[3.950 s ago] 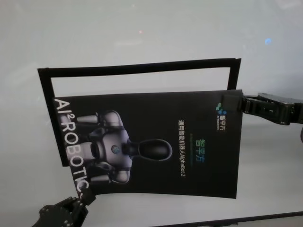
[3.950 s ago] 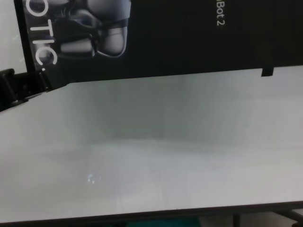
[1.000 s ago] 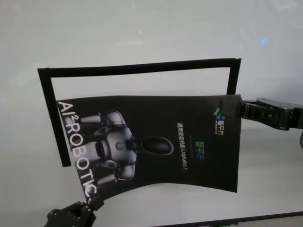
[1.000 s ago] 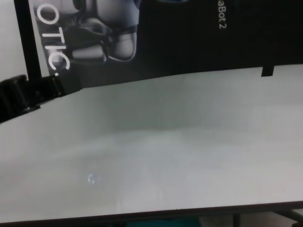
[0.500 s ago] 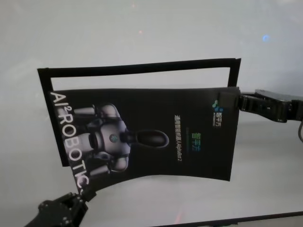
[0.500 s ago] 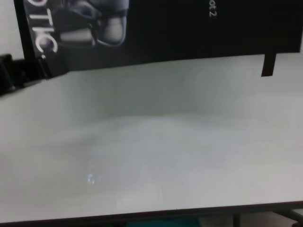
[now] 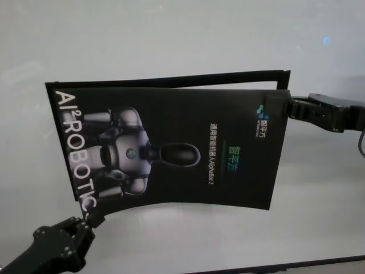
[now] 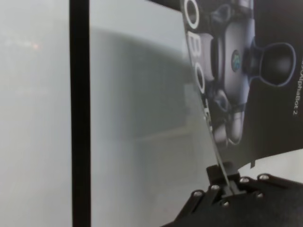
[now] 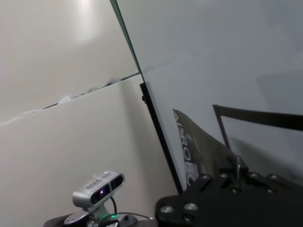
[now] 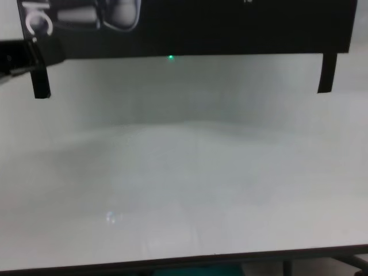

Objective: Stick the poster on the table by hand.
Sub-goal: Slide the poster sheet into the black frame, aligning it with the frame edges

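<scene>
The poster, glossy black with a grey-white robot picture and white letters, hangs bowed just above the white table. My left gripper is shut on its near left corner. My right gripper is shut on its far right corner. A narrow black strip frame lies on the table; the poster covers most of it. The left wrist view shows the pinched poster edge and one strip. In the chest view the poster's near edge crosses the top, with two strip ends below it.
The table's dark near edge runs along the bottom of the chest view, with bare white tabletop in front of it. The right wrist view shows the table's side edge and a small camera unit beyond it.
Both grippers have carried the poster away from me and slightly left. It now reaches the frame's far strip and covers most of the left strip.
</scene>
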